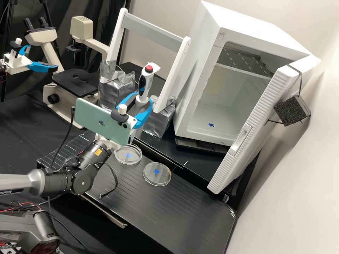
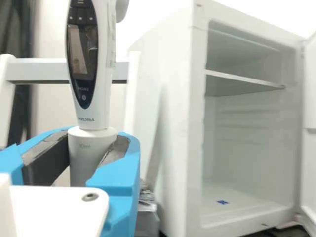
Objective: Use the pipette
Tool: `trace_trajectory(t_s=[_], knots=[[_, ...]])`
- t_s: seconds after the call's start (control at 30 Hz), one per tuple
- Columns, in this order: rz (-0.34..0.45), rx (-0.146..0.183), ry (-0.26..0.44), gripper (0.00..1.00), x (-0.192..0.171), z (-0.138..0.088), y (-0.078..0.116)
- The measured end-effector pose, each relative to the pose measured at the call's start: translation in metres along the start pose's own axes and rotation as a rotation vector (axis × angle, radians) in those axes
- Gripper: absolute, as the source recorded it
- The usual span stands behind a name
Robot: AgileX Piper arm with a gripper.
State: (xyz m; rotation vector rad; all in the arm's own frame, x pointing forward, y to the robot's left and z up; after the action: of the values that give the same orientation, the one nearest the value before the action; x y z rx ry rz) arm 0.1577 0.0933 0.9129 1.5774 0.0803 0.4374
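In the high view my gripper (image 1: 142,101) is shut on the pipette (image 1: 145,84), which stands nearly upright with its red button on top. The phone on the wrist hides part of its lower length; the slender lower end comes down by the back edge of the left petri dish (image 1: 122,159). Whether it touches the dish I cannot tell. A second petri dish (image 1: 163,179) lies to the right on the black bench. From the wrist, the gripper (image 2: 94,144) has its dark pads around the pale collar of the pipette (image 2: 101,111), under the display.
Behind the pipette stands a white frame (image 1: 155,32) on silver-taped blocks. An open white cabinet (image 1: 208,63) stands at the right, its door (image 1: 257,116) swung toward the bench. A microscope (image 1: 76,83) and another arm's blue fingers are at the left.
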Motion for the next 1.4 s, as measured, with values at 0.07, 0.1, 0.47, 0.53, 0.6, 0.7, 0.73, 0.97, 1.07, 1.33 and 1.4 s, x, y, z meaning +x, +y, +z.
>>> trace_trajectory(t_s=[0.07,0.1,0.47,0.53,0.6,0.7,0.73,0.97,1.07,1.33,1.4], knots=[[0.016,-0.01,-0.012,0.0,0.0,0.001,0.003],[0.026,-0.011,-0.017,0.0,0.0,0.001,0.005],[0.061,-0.025,-0.032,0.0,0.0,0.003,0.012],[0.048,-0.032,-0.026,0.0,0.001,0.003,0.011],[0.028,-0.046,-0.012,0.0,0.002,0.003,0.009],[-0.006,-0.064,-0.004,0.0,0.003,0.004,0.006],[-0.019,-0.063,0.001,0.0,0.004,0.004,0.004],[-0.045,-0.052,0.024,0.0,0.005,0.0,-0.001],[-0.048,-0.051,0.027,0.0,0.005,0.0,-0.001],[-0.042,-0.054,0.027,0.0,0.005,-0.002,0.0],[-0.04,-0.059,0.024,0.0,0.006,-0.005,0.002]])
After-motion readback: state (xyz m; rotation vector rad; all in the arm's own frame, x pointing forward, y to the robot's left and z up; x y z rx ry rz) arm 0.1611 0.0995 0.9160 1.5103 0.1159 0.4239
